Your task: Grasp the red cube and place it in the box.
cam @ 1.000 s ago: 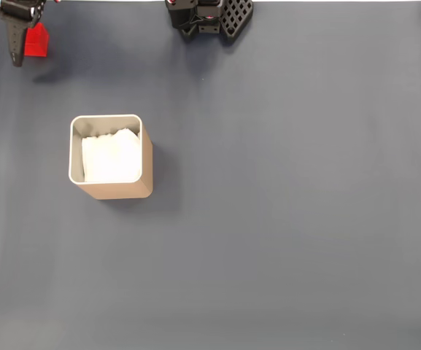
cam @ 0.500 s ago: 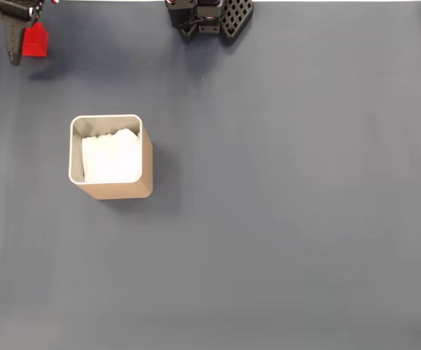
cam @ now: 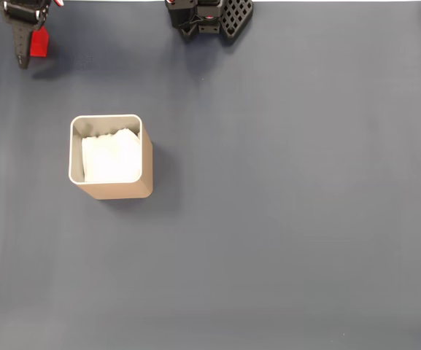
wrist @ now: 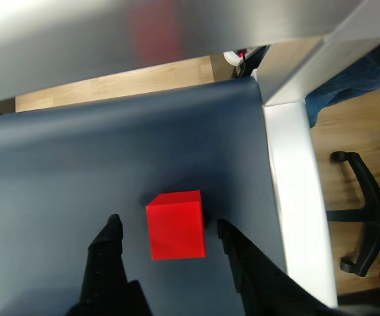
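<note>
While partly hidden by the claw [cam: 29,45], red cube [wrist: 175,224] between spread fingers, untouched, box [cam: 146,157] well apart.

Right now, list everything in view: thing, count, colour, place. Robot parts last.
red cube: one, bright red, on the mat between the open fingers in the wrist view; top-left corner of the fixed view.
box: one, tan with pale rim and white lining, left of centre in the fixed view.
mat: one, dark blue-grey, covering the table.
office chair base: one, black, on the wooden floor, right edge of the wrist view.
arm base: one, black, top edge of the fixed view.
gripper: one, black, open around the cube.
</note>
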